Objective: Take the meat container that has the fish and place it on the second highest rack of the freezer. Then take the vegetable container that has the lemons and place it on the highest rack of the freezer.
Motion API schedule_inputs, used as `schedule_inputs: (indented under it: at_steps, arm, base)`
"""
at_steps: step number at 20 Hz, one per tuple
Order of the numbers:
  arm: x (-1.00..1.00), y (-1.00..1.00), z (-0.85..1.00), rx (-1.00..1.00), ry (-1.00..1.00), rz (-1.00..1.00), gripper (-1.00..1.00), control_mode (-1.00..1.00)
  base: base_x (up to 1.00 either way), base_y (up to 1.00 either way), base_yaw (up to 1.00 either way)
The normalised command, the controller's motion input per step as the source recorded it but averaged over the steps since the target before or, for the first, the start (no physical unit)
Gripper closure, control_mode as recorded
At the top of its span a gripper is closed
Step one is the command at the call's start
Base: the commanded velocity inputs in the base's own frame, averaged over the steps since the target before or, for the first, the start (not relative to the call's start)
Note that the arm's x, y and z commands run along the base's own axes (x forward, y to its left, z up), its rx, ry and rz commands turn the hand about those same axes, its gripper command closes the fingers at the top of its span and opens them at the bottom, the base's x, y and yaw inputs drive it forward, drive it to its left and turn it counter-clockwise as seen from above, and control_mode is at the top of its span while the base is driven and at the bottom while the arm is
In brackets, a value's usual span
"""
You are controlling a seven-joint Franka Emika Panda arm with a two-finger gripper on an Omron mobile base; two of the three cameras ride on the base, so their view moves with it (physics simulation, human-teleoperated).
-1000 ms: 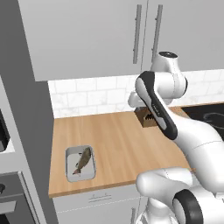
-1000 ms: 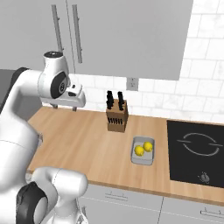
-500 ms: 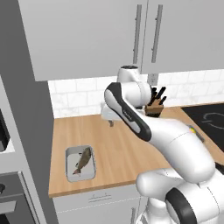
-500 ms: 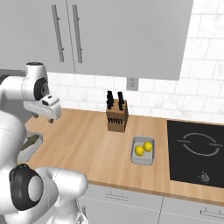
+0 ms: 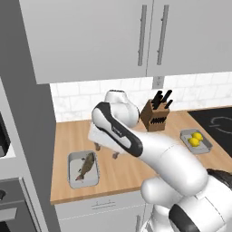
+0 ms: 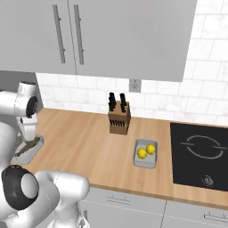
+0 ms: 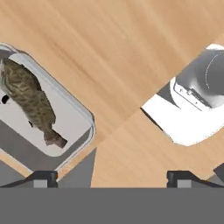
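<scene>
Tool (image 5: 105,151): two dark fingers pointing down over the wooden counter (image 5: 131,167), spread wide, nothing between them; in the hand view the two tips sit far apart at the bottom edge (image 7: 113,177).
Tray with fish (image 5: 83,169): shallow grey metal tray lying flat on the counter just beside the tool, toward the counter's front edge and the tall grey cabinet side; apart from the fingers, not touched.
Same tray, hand view (image 7: 72,127): lies just above the left fingertip, one rounded corner near it; bare wood under the gap between the tips.
Fish (image 5: 85,165): brown, lying lengthwise in its tray; in the hand view its tail end (image 7: 54,139) points toward the tool.
Tray with lemons (image 6: 145,153): on the counter well away from the tool, past the knife block (image 6: 119,118) and beside the black hob (image 6: 200,156).
Lemons (image 6: 146,151): two yellow fruits side by side in that tray.
Wall cupboards (image 5: 149,36): grey doors above the tool.
</scene>
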Motion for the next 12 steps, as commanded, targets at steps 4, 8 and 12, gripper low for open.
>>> schedule_inputs:
  at_steps: [4,8,12]
  arm:
    - [-0.56,0.66,-0.47,-0.03,-0.03,-0.55,-1.0,-1.0]
    - [-0.24,0.44,-0.27,-0.16,-0.02,-0.49,-1.0,-1.0]
    - [0.0,0.31,-0.22,-0.24,0.0,-0.39,-1.0,-1.0]
  base:
    - [0.0,0.0,0.0]
    - [0.0,0.0,0.0]
    - [0.0,0.0,0.0]
